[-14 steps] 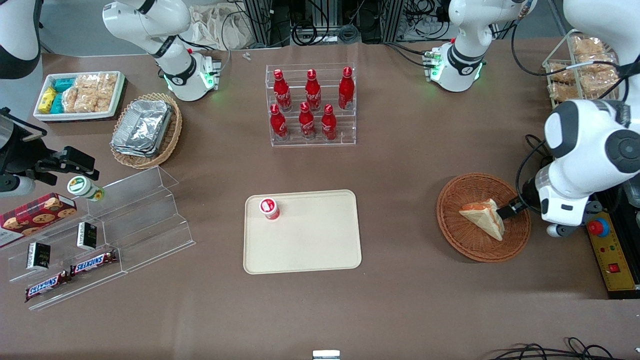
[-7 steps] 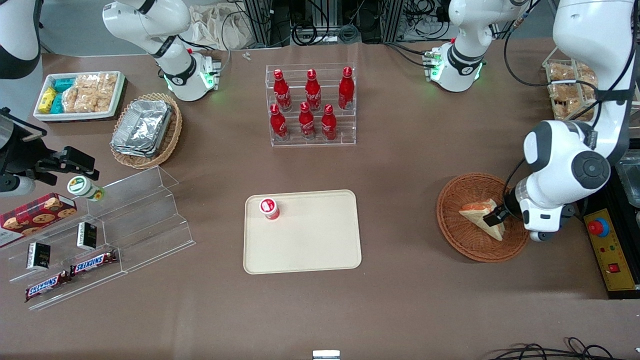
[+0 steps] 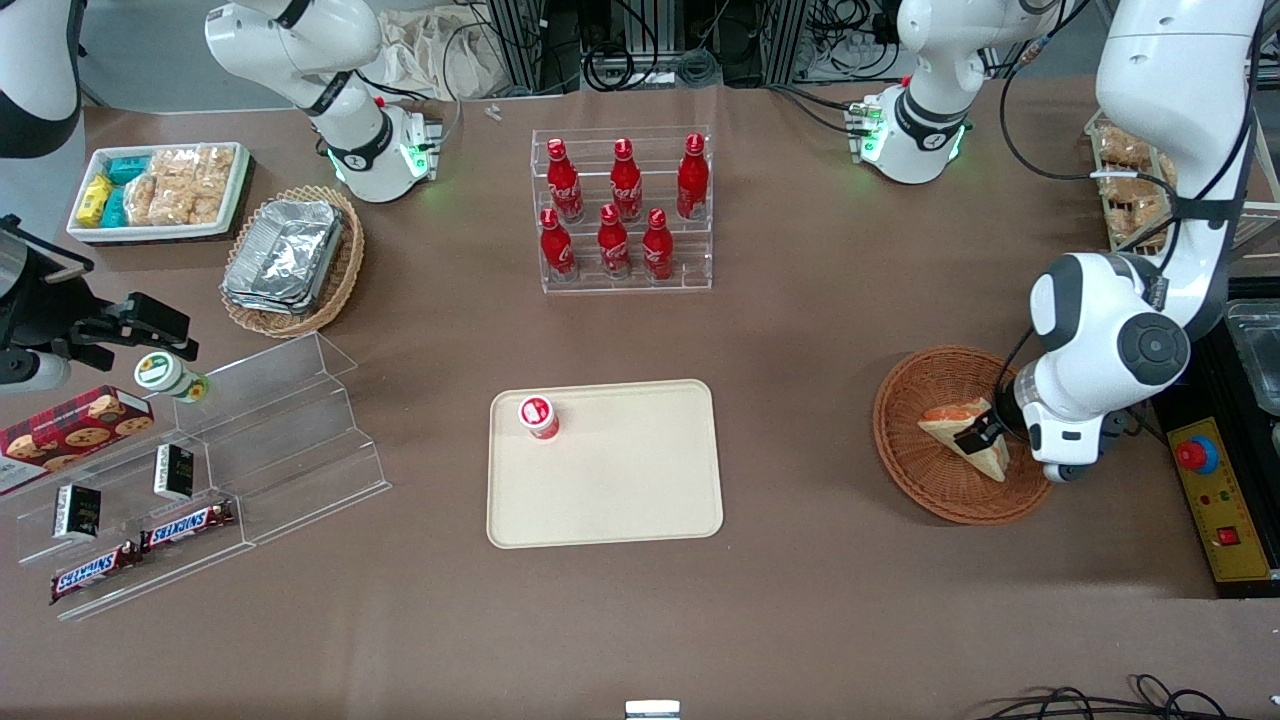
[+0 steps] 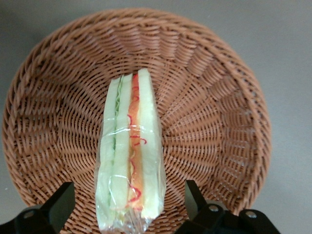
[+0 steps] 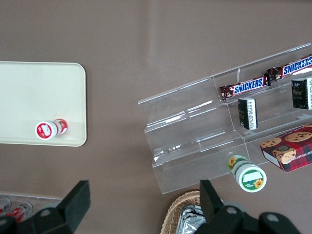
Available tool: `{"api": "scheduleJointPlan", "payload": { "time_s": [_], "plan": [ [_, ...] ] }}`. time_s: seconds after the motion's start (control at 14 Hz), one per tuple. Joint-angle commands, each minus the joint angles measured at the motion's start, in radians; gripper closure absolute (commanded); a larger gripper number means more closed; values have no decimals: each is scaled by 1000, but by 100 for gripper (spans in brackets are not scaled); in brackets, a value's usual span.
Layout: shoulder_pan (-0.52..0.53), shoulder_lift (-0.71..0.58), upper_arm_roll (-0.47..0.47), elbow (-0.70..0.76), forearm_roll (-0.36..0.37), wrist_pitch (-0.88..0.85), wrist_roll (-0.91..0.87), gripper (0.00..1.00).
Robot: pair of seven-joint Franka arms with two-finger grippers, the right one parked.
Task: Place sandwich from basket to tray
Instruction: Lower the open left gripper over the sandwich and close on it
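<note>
The gripper (image 4: pixel 127 207) of the working arm has come down over the basket (image 3: pixel 915 478) in the last second, sliding in from the basket's edge toward its middle, and it now hangs directly above the sandwich (image 3: pixel 962 432). In the wrist view its two dark fingers (image 4: pixel 57 204) stand spread wide, one on each flat bread face of the wedge, with a visible gap between each finger and the wrapping, so the claw is released and holds nothing yet. The sandwich stands on edge in the bowl of the basket (image 4: pixel 214 112), wrapped in clear film, its green and orange-red filling (image 4: pixel 132 146) facing up at the wrist camera. It lies roughly where it lay a second ago; only the arm has moved. The shift means the approach is nearly over and the wedge is lined up between the jaws, so the pinch looks like the step in hand, probably after a little more descent. The tray (image 3: pixel 640 510) lies well apart from the basket, toward the middle of the table, bare except for a small red-capped cup (image 3: pixel 537 416) standing in its far corner on the parked arm's side. That leaves most of its surface open for the set-down. The soft bread and slippery film may call for a gentle, centred squeeze.
</note>
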Motion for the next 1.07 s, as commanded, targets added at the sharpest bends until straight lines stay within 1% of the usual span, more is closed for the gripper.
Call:
{"api": "scheduleJointPlan", "payload": {
  "time_s": [0.0,0.14,0.21,0.29,0.36,0.5,0.57,0.86,1.0],
  "plan": [
    [4,17,-1,-23,24,40,-42,0],
    [2,35,-1,-17,24,52,-44,1],
    [-1,56,-1,-7,25,52,-44,20],
    [-1,67,-1,-3,27,59,-44,52],
    [-1,67,-1,-3,27,67,-44,75],
    [-2,70,-1,16,27,67,-81,93],
    [-5,75,-2,31,28,66,-99,100],
    [-16,57,-1,56,28,43,-116,100],
    [-16,24,-1,104,50,-82,-109,100]
  ]
}}
